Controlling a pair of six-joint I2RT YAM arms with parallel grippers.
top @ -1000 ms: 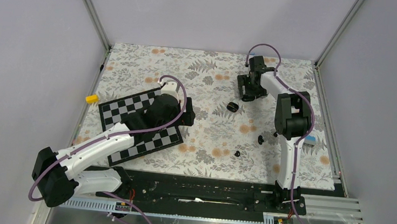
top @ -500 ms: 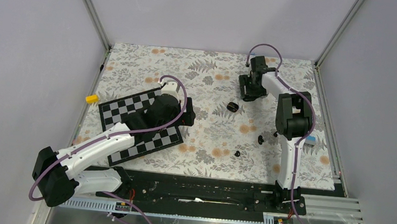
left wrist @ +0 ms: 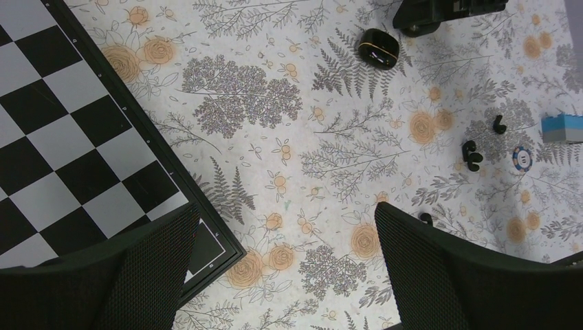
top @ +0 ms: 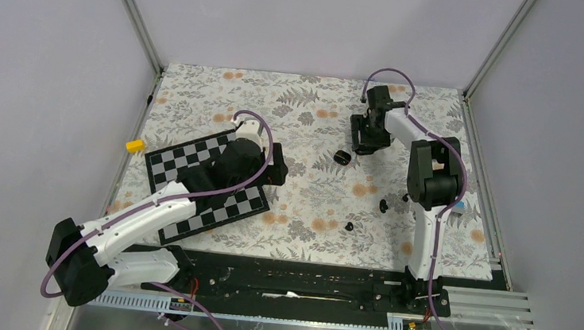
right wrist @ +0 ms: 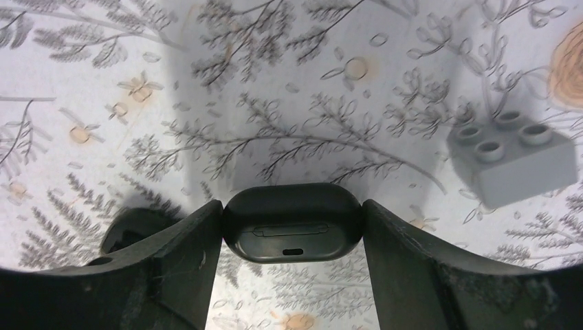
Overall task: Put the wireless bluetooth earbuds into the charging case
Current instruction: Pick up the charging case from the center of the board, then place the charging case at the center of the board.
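1. Left claw [left wrist: 285, 213] spread wide, holding nothing, hanging over the right edge of the chessboard [top: 169, 166].
2. Right claw [right wrist: 292, 206] far to the right of the chessboard and farther back, pinching the black charging case [right wrist: 293, 234] by its two ends.
3. Little plug hole showing on the side of the case.
4. First earbud [top: 383, 206] and second earbud [top: 349, 226] lying apart on the flowery tabletop [top: 310, 103], right of the chessboard, both out of the case.

Left arm [top: 149, 216]: stretched diagonally forward, lying low.
Left gripper [left wrist: 287, 227]: your jaws gape wide.
Right arm [top: 428, 217]: elbow up, reaching far, wrist tipped down.
Right gripper [right wrist: 293, 227]: fingers [right wrist: 185, 261] touching both sides of the charging case [right wrist: 293, 237].
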